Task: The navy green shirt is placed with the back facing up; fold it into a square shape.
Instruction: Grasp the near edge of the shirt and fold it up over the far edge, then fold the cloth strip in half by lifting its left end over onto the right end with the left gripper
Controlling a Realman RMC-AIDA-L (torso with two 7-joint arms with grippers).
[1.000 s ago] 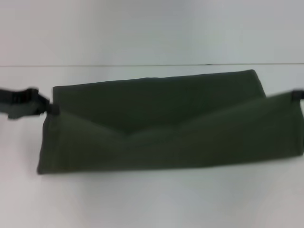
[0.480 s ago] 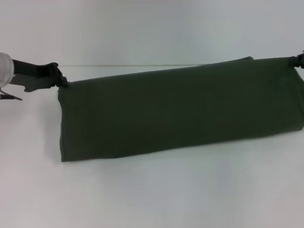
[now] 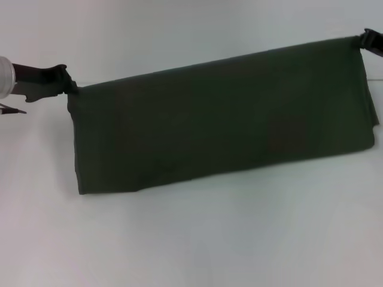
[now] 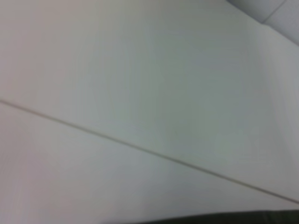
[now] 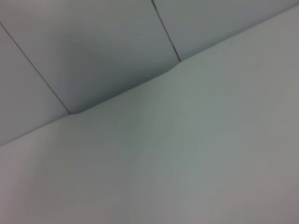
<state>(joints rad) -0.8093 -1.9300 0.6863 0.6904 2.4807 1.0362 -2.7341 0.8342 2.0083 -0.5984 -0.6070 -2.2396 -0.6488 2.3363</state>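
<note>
The navy green shirt [image 3: 221, 119] hangs as a long dark olive band, stretched between both grippers above the white table. In the head view my left gripper [image 3: 70, 85] is shut on its upper left corner, and my right gripper [image 3: 364, 39] is shut on its upper right corner at the frame's edge. The right end is held higher than the left. The lower edge of the shirt hangs near the table surface. A thin dark strip of the shirt [image 4: 224, 218] shows in the left wrist view. The right wrist view shows only the table and wall.
The white table [image 3: 191, 239] spreads out in front of the hanging shirt. A white panelled wall [image 3: 179, 36] stands behind, and its seams [image 5: 163, 28] show in the right wrist view.
The right gripper has risen with the shirt's corner. The shirt went from a folded sag on the table to a taut hanging band, and the right end has climbed higher.
</note>
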